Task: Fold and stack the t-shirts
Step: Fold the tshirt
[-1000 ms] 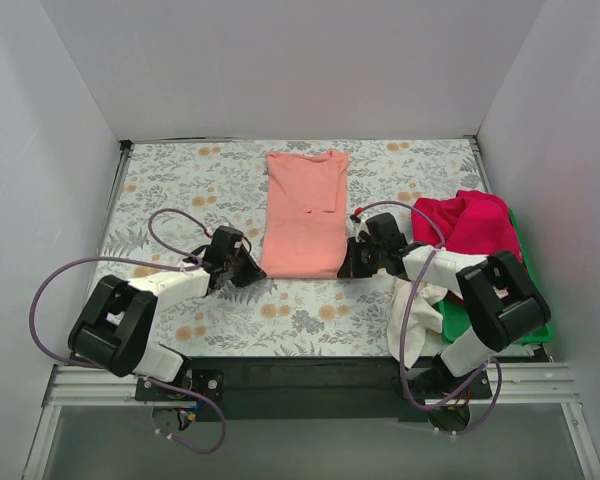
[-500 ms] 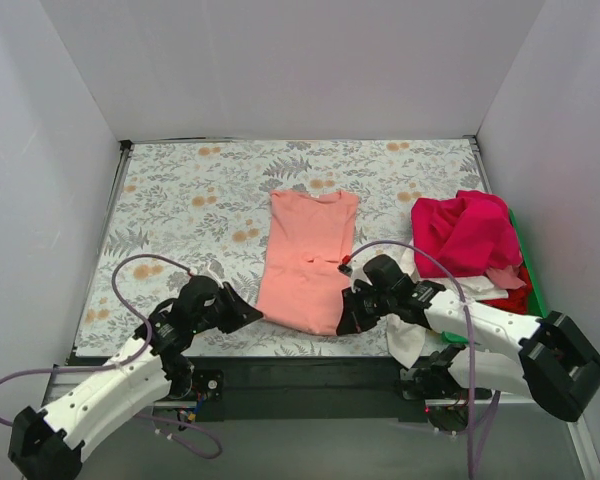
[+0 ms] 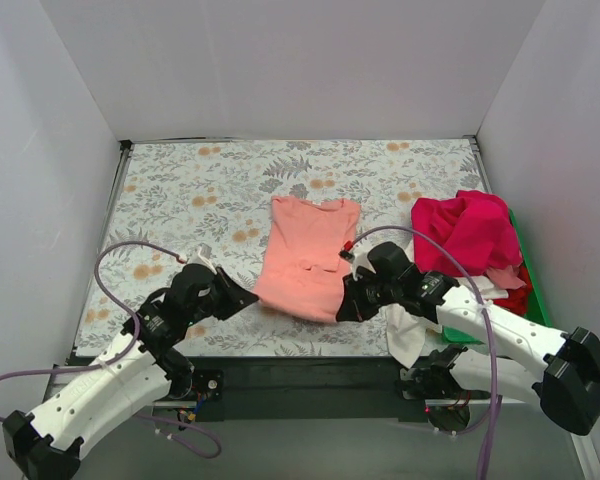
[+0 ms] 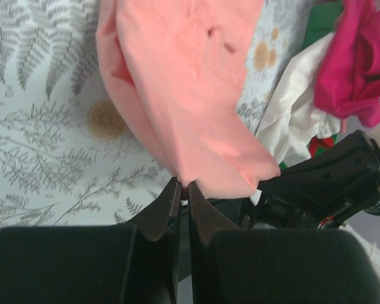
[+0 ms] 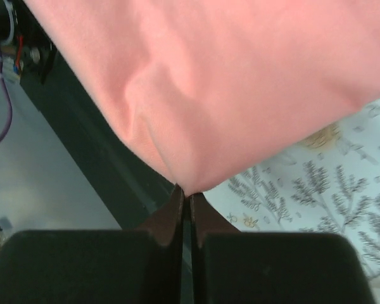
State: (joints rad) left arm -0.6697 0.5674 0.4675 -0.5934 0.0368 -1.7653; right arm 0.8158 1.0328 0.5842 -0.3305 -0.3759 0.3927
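The salmon-pink t-shirt (image 3: pixel 305 255) is folded into a long strip on the floral table, its near end lifted. My left gripper (image 3: pixel 248 298) is shut on its near left corner (image 4: pixel 180 180). My right gripper (image 3: pixel 342 310) is shut on its near right corner (image 5: pixel 189 187). The far end with the collar rests on the table. A magenta t-shirt (image 3: pixel 465 230) is heaped at the right, over a red one (image 3: pixel 510 298) and a white one (image 3: pixel 410 325). The magenta heap also shows in the left wrist view (image 4: pixel 358 57).
The green tray (image 3: pixel 530 300) lies under the heap at the right edge. The table's near edge and a black frame (image 3: pixel 310 372) lie just below both grippers. White walls close in the left, back and right.
Both grippers pulled the pink shirt toward the near edge, then raised its near end and moved it slightly back. The shirt now lies closer to me than one second ago.
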